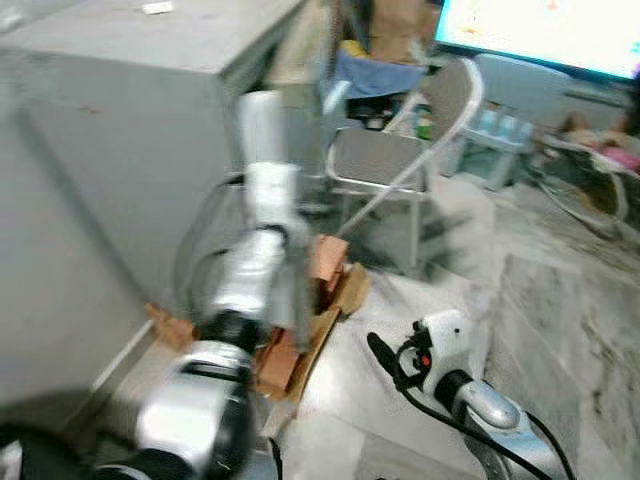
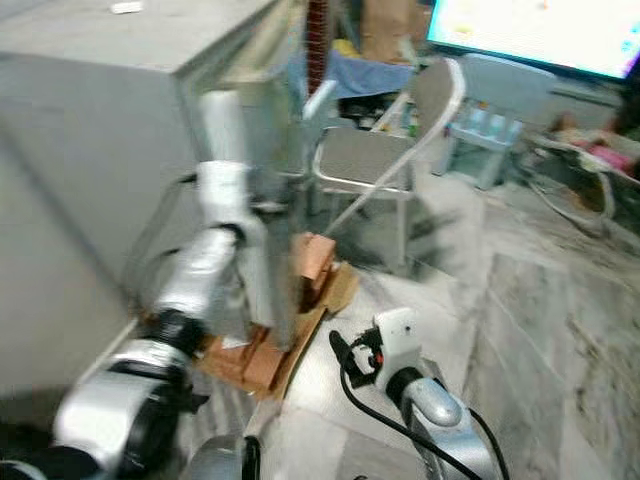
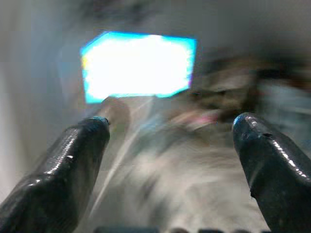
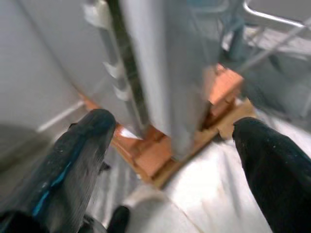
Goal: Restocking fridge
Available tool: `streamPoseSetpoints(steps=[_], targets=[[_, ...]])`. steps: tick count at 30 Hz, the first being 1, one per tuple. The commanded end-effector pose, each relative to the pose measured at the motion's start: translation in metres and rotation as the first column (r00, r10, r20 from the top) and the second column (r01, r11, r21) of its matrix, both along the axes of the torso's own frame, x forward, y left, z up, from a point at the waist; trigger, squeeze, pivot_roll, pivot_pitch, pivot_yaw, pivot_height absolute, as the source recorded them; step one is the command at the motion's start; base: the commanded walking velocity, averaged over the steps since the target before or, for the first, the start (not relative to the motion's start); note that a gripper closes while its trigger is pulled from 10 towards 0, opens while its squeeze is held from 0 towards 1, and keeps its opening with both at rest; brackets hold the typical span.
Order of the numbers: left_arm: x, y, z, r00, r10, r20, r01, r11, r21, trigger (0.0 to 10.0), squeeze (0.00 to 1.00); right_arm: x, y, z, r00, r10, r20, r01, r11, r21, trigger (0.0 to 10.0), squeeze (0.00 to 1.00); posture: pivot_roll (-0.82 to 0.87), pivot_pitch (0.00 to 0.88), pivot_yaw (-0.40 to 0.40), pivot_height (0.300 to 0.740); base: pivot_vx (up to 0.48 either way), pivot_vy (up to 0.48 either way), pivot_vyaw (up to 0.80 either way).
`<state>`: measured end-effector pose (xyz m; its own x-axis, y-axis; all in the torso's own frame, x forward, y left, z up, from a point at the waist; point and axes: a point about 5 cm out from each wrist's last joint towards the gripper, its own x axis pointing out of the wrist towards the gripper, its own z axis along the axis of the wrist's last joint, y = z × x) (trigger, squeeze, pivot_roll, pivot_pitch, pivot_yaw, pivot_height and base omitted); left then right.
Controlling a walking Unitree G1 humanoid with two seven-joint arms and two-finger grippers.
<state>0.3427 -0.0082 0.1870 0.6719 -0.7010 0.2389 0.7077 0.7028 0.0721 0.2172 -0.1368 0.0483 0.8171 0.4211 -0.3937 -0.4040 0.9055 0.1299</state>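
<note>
You've got one fridge (image 1: 110, 160), standing upright with its long axis vertical, front edge facing the chair side. It sits raised on bricks (image 1: 325, 265) and cardboard (image 1: 320, 335) on the floor. One folding chair (image 1: 400, 160) just beside it, one lit screen (image 1: 540, 30) behind.

Two hands: left hand (image 3: 170, 141) raised beside the fridge, fingers wide, nothing held. Right hand (image 4: 170, 160) low over the floor, fingers wide, empty, facing the fridge's bottom corner. Frames are blurred.
</note>
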Motion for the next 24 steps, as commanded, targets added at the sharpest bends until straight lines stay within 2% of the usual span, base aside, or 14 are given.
streamPoseSetpoints(steps=[1, 3, 5, 6, 7, 9, 12, 13, 14, 16, 18, 21, 22, 24], targets=[[-0.052, -0.082, 0.037, 0.941, -0.323, 0.104, 0.332, 0.940, -0.082, 10.0, 0.00, -0.002, -0.004, -0.003, 1.000, 0.002, -0.019, -0.002, 1.000, -0.025, 10.0, 0.00, 0.03, 0.000, 0.002, 0.740, 0.000, 0.000, 0.00], [-0.055, -0.086, 0.038, 0.934, -0.343, 0.105, 0.351, 0.933, -0.081, 10.0, 0.00, -0.001, -0.003, -0.003, 1.000, 0.004, -0.019, -0.004, 1.000, -0.028, 10.0, 0.00, 0.03, 0.000, 0.004, 0.740, 0.000, 0.000, 0.00], [-0.046, -0.080, 0.030, 0.951, -0.299, 0.081, 0.304, 0.950, -0.067, 10.0, 0.00, 0.001, -0.003, -0.002, 1.000, -0.001, -0.015, 0.000, 1.000, -0.027, 10.0, 0.00, 0.03, 0.000, 0.007, 0.740, 0.000, 0.000, 0.00], [-0.035, -0.068, 0.019, 0.968, -0.245, 0.061, 0.247, 0.968, -0.035, 10.0, 0.00, 0.002, -0.003, -0.002, 1.000, -0.010, -0.011, 0.010, 1.000, -0.025, 10.0, 0.00, 0.03, 0.000, 0.011, 0.740, 0.000, 0.000, 0.00], [-0.035, -0.068, 0.019, 0.968, -0.245, 0.061, 0.247, 0.968, -0.035, 10.0, 0.00, 0.002, -0.003, -0.002, 1.000, -0.010, -0.011, 0.010, 1.000, -0.025, 10.0, 0.00, 0.03, 0.000, 0.011, 0.740, 0.000, 0.000, 0.00], [-0.019, -0.042, 0.002, 0.989, -0.145, -0.010, 0.144, 0.989, -0.036, 10.0, 0.00, 0.003, -0.003, -0.002, 1.000, -0.028, -0.002, 0.028, 0.999, -0.015, 10.0, 0.00, 0.04, 0.000, 0.017, 0.740, 0.000, -0.165, 0.00], [-0.012, -0.010, -0.014, 0.998, -0.041, -0.050, 0.040, 0.999, -0.008, 10.0, 0.00, 0.004, -0.001, -0.002, 1.000, -0.025, 0.004, 0.025, 1.000, -0.010, 10.0, 0.00, 0.04, 0.000, 0.019, 0.740, 0.000, -0.437, 0.00], [-0.012, 0.009, -0.024, 0.996, 0.017, -0.083, -0.016, 1.000, 0.004, 10.0, 0.00, 0.005, 0.001, -0.002, 1.000, -0.022, 0.007, 0.022, 1.000, -0.007, 10.0, 0.00, 0.05, 0.000, 0.017, 0.740, 0.000, -0.428, 0.00], [-0.012, 0.009, -0.024, 0.996, 0.017, -0.083, -0.016, 1.000, 0.004, 10.0, 0.00, 0.005, 0.001, -0.002, 1.000, -0.022, 0.007, 0.022, 1.000, -0.007, 10.0, 0.00, 0.05, 0.000, 0.017, 0.740, 0.000, -0.428, 0.00], [-0.013, 0.038, -0.044, 0.989, 0.114, -0.096, -0.111, 0.993, 0.043, 10.0, 0.00, 0.008, 0.002, 0.000, 0.999, -0.031, 0.020, 0.031, 1.000, 0.003, 10.0, 0.00, 0.05, 0.000, 0.014, 0.740, 0.000, -0.426, 0.00], [-0.014, 0.054, -0.055, 0.977, 0.176, -0.124, -0.171, 0.984, 0.050, 10.0, 0.00, 0.010, 0.002, 0.002, 0.999, -0.035, 0.028, 0.035, 0.999, 0.006, 10.0, 0.00, 0.05, 0.000, 0.013, 0.740, 0.000, -0.420, 0.00], [-0.023, 0.082, -0.072, 0.948, 0.279, -0.151, -0.269, 0.960, 0.082, 10.0, 0.00, 0.015, 0.002, 0.003, 0.998, -0.052, 0.046, 0.052, 0.999, 0.002, 10.0, 0.00, 0.07, 0.000, 0.007, 0.740, 0.000, -0.420, 0.00], [-0.030, 0.099, -0.082, 0.919, 0.351, -0.178, -0.338, 0.936, 0.097, 10.0, 0.00, 0.018, 0.001, 0.005, 0.996, -0.071, 0.057, 0.071, 0.997, 0.001, 10.0, 0.00, 0.07, 0.000, 0.003, 0.740, 0.000, -0.420, 0.00], [-0.033, 0.104, -0.085, 0.908, 0.375, -0.187, -0.361, 0.927, 0.104, 10.0, 0.00, 0.019, 0.001, 0.005, 0.995, -0.077, 0.061, 0.077, 0.997, 0.001, 10.0, 0.00, 0.07, 0.000, 0.003, 0.740, 0.000, -0.420, 0.00]])
